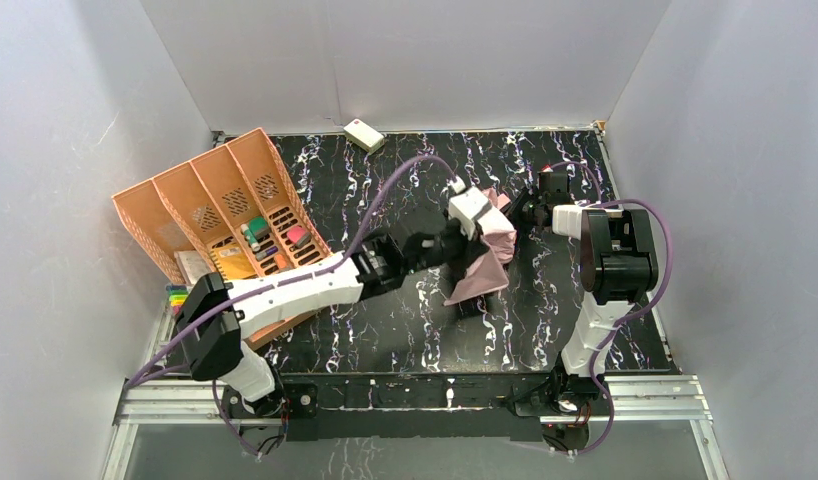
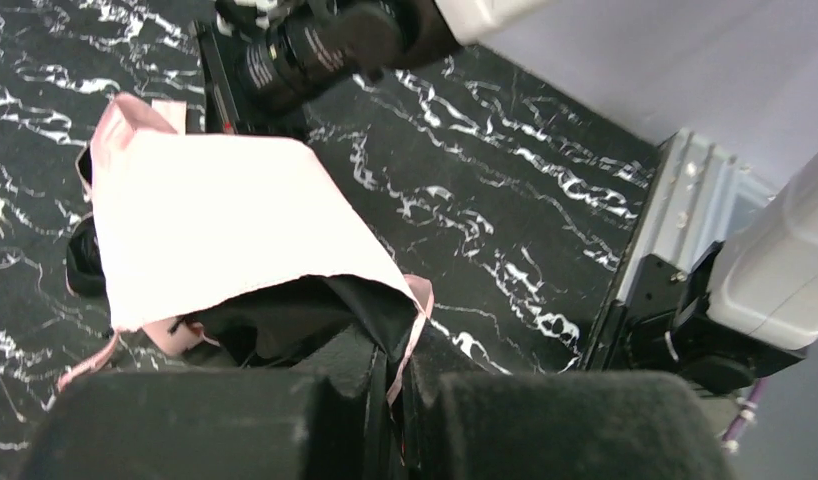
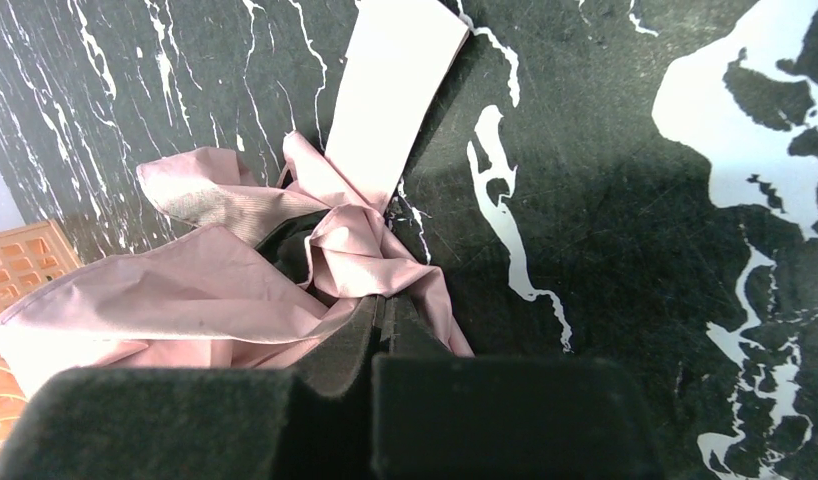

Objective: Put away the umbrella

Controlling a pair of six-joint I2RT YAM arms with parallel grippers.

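Note:
The umbrella [image 1: 488, 256] lies crumpled in the middle of the black marble table, pink fabric up and black lining under it. My left gripper [image 1: 469, 258] reaches in from the left. In the left wrist view the left gripper [image 2: 398, 362] is shut on the edge of the umbrella [image 2: 215, 225], where the black lining and pink hem meet. My right gripper [image 1: 519, 211] comes in from the right. Seen from the right wrist, the right gripper [image 3: 385, 316] is shut on a fold of the umbrella [image 3: 175, 300]. A pale pink strap [image 3: 400, 90] lies flat beyond.
An orange slotted organizer [image 1: 225, 210] with small items in its compartments leans at the left of the table. A small cream box [image 1: 364, 134] lies by the back wall. Coloured markers [image 1: 175, 297] sit by the left arm. Grey walls enclose three sides.

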